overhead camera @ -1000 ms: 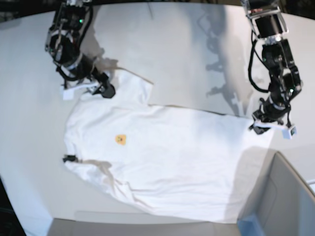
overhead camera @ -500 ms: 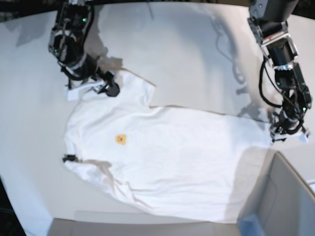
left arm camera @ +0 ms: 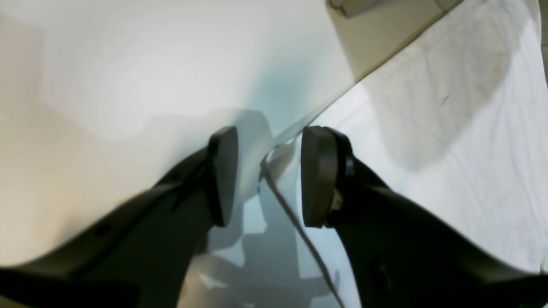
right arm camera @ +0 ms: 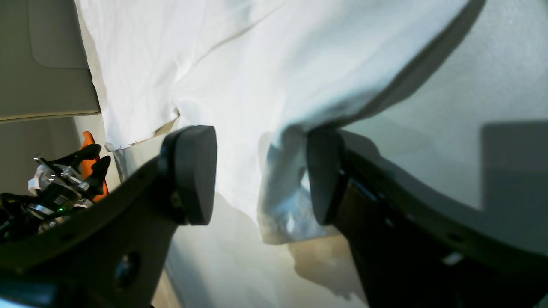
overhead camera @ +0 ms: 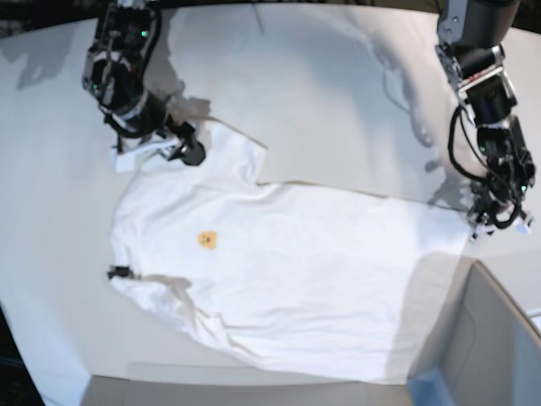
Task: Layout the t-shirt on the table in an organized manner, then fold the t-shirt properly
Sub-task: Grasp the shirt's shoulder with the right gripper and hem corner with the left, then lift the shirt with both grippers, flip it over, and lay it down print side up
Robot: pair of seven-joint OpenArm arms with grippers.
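White smooth table (overhead camera: 338,93), curved edge; t-shirt (overhead camera: 296,271) spread flat across it, plain soft cloth side up, lightly creased. Small orange-yellow patch (overhead camera: 207,240), no legible writing; dark tag (overhead camera: 118,272) at collar. Left gripper (left arm camera: 267,175) jaws apart over hem corner, gripping nothing. Right gripper (right arm camera: 261,175) jaws wide, straddling sleeve edge
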